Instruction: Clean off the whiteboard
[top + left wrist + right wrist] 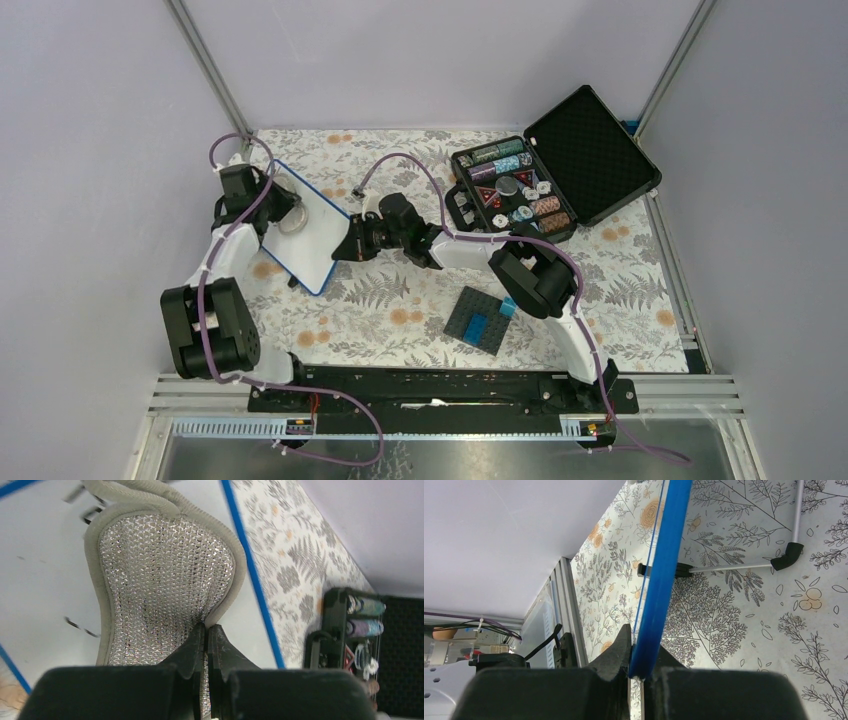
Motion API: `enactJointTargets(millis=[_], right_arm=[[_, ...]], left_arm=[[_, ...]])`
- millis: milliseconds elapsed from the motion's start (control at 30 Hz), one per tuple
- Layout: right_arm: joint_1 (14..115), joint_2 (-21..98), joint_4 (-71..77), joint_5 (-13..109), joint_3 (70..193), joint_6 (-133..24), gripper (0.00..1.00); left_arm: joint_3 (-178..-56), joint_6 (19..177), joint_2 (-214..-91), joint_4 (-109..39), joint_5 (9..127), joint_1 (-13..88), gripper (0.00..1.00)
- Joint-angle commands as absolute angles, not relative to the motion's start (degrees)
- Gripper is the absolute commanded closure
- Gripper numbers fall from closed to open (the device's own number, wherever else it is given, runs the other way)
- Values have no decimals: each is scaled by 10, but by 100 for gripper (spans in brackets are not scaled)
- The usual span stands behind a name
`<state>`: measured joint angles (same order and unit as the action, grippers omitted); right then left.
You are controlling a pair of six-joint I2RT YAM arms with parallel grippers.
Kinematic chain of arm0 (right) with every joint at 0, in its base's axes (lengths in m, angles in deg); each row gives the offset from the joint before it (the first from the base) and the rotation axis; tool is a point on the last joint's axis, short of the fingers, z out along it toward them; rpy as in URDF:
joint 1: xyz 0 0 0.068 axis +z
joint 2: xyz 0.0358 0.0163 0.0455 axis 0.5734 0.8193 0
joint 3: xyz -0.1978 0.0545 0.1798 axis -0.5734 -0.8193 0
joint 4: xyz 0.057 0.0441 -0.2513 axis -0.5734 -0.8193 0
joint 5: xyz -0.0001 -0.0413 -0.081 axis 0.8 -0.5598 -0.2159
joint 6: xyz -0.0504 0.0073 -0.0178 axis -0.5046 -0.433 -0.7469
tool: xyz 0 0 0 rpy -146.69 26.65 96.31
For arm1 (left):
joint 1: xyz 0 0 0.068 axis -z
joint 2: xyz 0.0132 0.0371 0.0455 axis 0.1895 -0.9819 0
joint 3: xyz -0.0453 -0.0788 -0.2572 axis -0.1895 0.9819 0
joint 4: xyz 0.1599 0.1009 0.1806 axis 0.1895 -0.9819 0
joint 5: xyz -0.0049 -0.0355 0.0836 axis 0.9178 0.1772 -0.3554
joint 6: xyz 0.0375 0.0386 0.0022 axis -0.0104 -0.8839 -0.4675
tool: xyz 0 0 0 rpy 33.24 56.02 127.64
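The whiteboard is white with a thin blue rim and stands tilted on a wire stand at the left middle of the table. My right gripper is shut on its right edge; the right wrist view shows the blue rim between the jaws of my right gripper. My left gripper is shut on a silvery mesh eraser pad pressed flat on the board face. A few dark marks show on the board beside the pad.
An open black case holding poker chips stands at the back right. A dark grey studded plate with blue bricks lies front of centre. The board's wire stand rests on the floral cloth.
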<state>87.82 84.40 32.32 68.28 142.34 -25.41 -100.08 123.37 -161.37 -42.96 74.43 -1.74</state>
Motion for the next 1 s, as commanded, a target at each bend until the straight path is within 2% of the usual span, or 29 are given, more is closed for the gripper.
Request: enactJointTargets(millis=[0,67,300,367,500,600,800,967], right_arm=[[923,835,338,770,1440,-312,100],[923,832,337,769,1439,-314,100],[924,837,335,771,1444,-313,100],[924,836,332,769,1443,-314,100],[924,836,332,770,1443,-314,100],[924,837,332,771,1445,-314,100],[924,838,333,771,1446,-313,100],[924,840,333,771,1447,-313,100]], left_arm=[[-949,1229,-1611,-514,862,83,100],[-948,1209,-1585,-502,879,89,100],[-991,1180,-1617,-584,791,76,100],[-977,1201,-1625,-587,771,43,100],[-920,1249,-1631,-540,845,-55,100],[-905,1252,-1638,-535,853,-86,100],[-894,1260,-1629,-508,874,-85,100],[-930,1207,-1588,-528,841,8,100]])
